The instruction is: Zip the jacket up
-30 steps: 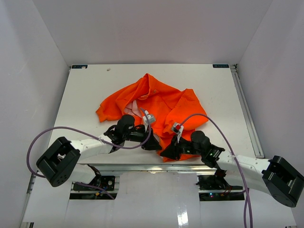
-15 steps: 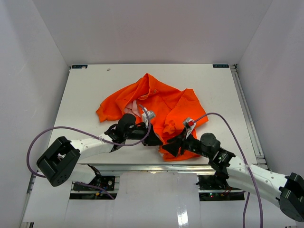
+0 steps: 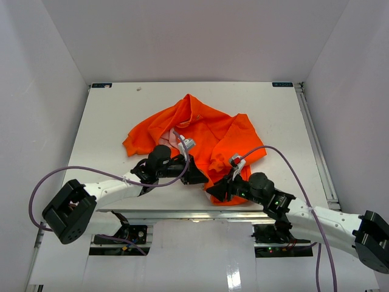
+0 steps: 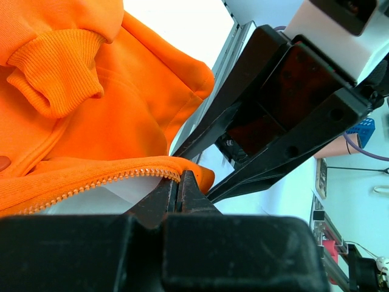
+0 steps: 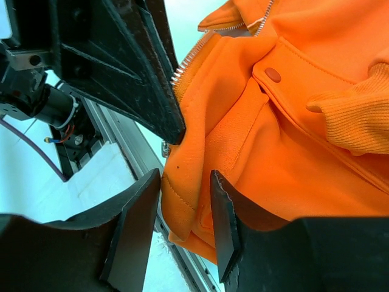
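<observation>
The orange jacket [image 3: 203,131] lies crumpled in the middle of the table, its near hem at the front edge. My left gripper [image 3: 198,177] is shut with its tips pinched on the zipper edge [image 4: 109,180] at the jacket's bottom corner; it also shows in the left wrist view [image 4: 179,182]. My right gripper [image 3: 216,191] is open just right of it. In the right wrist view its fingers [image 5: 137,219] stand either side of a fold of the hem [image 5: 185,201] without closing on it. A ribbed cuff [image 5: 358,121] lies on the jacket front.
The table's metal front rail [image 5: 130,152] runs right under the hem. Walls enclose the white table [image 3: 109,121] on three sides. Purple cables [image 3: 73,170] loop from both arms. The left arm's fingers [image 5: 152,79] crowd the right wrist view.
The right arm has swung and risen slightly, its open jaws now around the hem fold. The left gripper has risen slightly and closed, now pinched on the zipper edge.
</observation>
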{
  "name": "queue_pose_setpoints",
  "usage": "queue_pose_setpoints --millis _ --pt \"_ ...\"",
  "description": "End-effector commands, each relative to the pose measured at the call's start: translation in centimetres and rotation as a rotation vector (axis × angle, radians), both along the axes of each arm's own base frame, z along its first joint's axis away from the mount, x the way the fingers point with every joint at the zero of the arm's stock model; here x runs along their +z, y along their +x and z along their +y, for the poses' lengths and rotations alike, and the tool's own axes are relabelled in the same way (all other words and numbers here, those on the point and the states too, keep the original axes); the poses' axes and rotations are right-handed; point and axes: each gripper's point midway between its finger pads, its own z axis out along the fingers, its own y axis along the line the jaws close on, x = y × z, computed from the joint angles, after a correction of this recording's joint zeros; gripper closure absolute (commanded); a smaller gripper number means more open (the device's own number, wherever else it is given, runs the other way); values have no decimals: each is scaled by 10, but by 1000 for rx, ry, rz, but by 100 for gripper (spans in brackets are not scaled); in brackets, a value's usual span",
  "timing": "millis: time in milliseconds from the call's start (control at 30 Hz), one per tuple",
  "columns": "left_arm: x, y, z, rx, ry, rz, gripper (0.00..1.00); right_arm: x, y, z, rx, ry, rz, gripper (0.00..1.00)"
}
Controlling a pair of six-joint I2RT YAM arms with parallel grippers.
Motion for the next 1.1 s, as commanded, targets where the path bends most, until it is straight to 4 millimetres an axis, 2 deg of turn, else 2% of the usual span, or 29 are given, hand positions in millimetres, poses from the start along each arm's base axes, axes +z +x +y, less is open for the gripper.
queue_pose_setpoints --millis 0,233,567,833,933,1000,1067 --pt "19 -3 -1 -9 -59 -29 100 14 8 5 -32 26 -40 56" --pt "21 -7 0 -18 -76 -29 100 10 9 9 -20 19 -47 59" --pt "20 -7 3 -5 -72 -36 100 17 7 14 5 82 -86 64" --pt "23 -7 4 0 -79 -44 100 16 7 13 7 66 -98 88" --pt "25 -5 4 3 -74 -57 100 15 5 12 15 62 -103 92" --pt "25 -2 6 16 -47 -77 84 16 5 12 20 65 -107 92" --pt "16 11 13 75 50 -111 68 20 4 12 21 76 -115 92"
